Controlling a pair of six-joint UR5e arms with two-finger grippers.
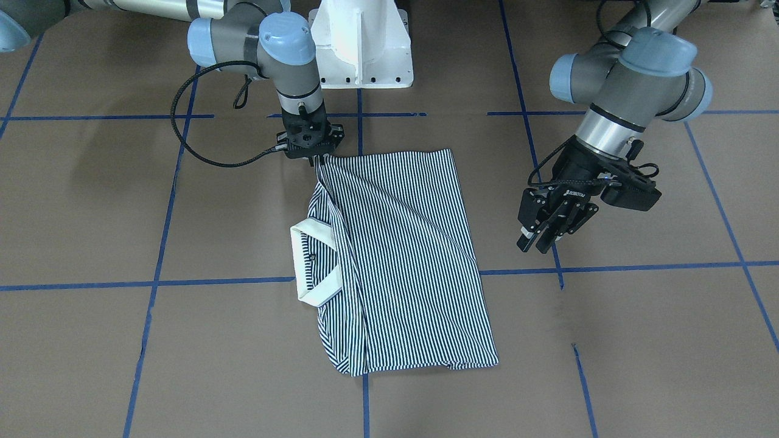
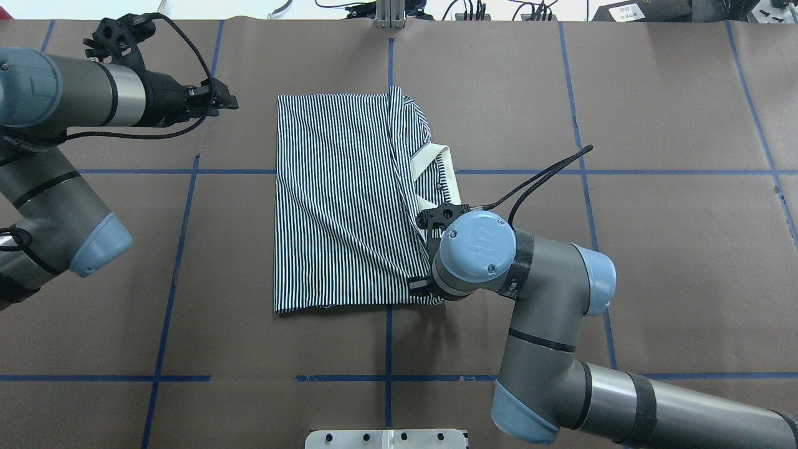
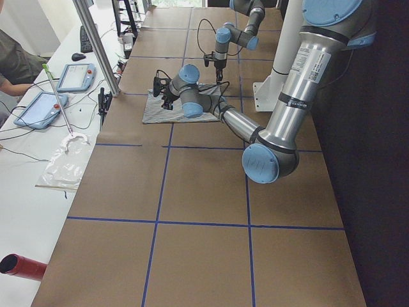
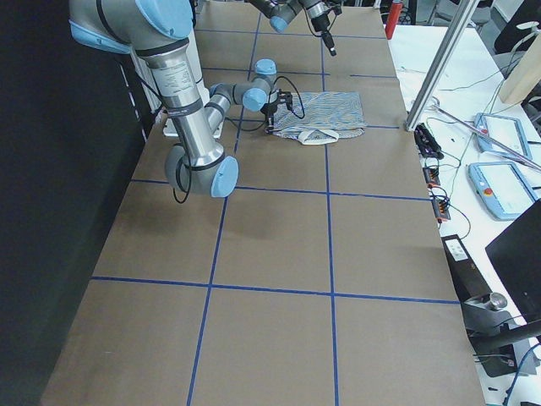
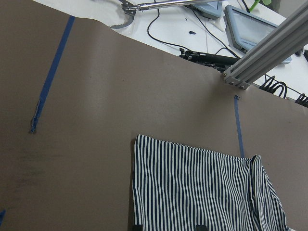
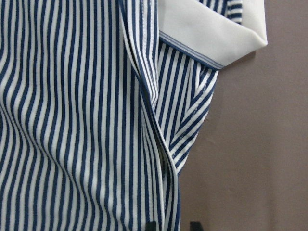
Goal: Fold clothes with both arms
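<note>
Across the brown table [image 1: 122, 201], at centre frame in the front-facing view: polo shirt [image 1: 401, 255], doubled over lengthwise. Upper left of centre, opening at the shirt's top corner with the cloth lying flat: right gripper [image 1: 316, 157]. Right of centre, spread, empty, apart from the cloth: left gripper [image 1: 535, 243]. Likely mid-fold, so leave that corner lying and move the opening gripper on, match edge to edge, and avoid dragging the cream collar [image 1: 310, 261] at the shirt's left side.
</note>
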